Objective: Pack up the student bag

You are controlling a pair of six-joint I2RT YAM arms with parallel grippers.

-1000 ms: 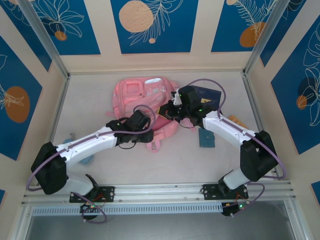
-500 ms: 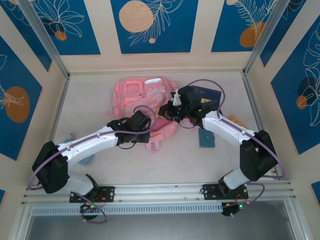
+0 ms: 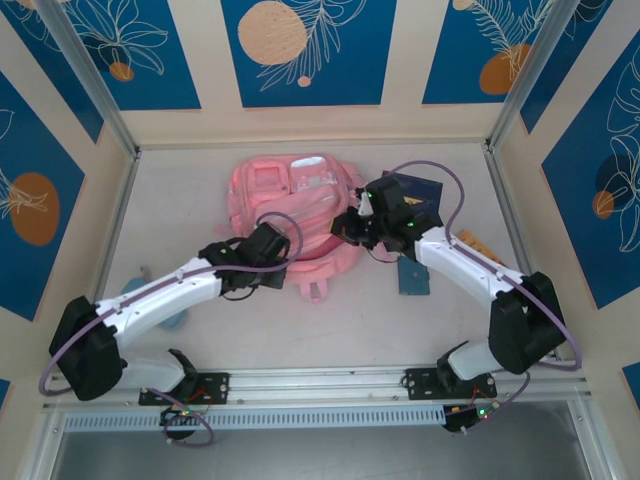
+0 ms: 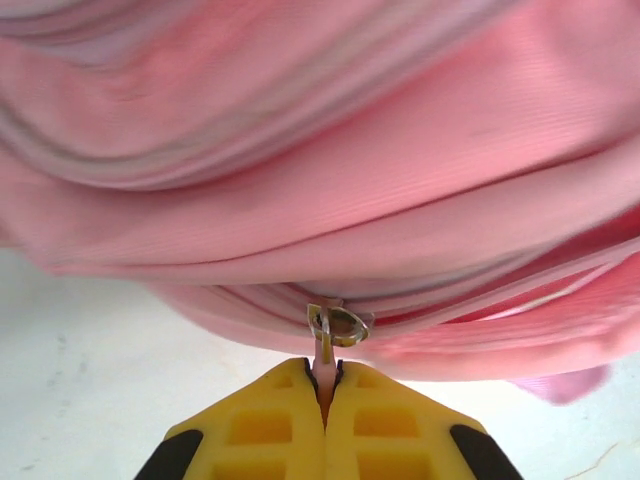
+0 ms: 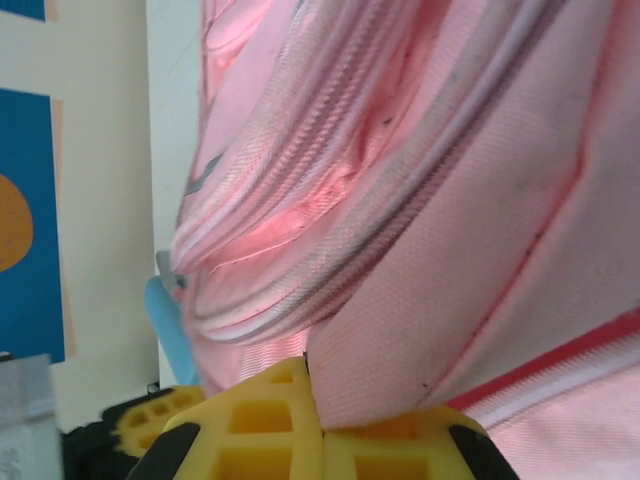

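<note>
The one pink bag [image 3: 290, 205] lies flat on the table [image 3: 350, 320], in the middle toward the far edge, front pockets up and straps trailing off its near side.

The left arm stretches out low from the near left corner, running diagonally to the bag's near edge. In the wrist view, the left gripper [image 4: 325, 375] is clenched, its yellow fingers [image 4: 270, 430] pressed together on the pink tab of the zipper pull [image 4: 335, 328]. The tab's metal ring sits just beyond the fingertips, against the bag's seam. From above, this gripper [image 3: 280, 240] rests at the bag's near edge.

The right arm rises from the near right corner, bends at the elbow near the right edge and reaches back left to the bag's right side. The right gripper [image 5: 315, 400] is closed, pinching a fold of the bag's fabric; from above it [image 3: 350, 225] touches the bag's right edge.

Beyond the right wrist lies one dark blue booklet [image 3: 415, 190], toward the far right corner. One small teal case [image 3: 412, 278] lies on the table beside the right forearm.
</note>
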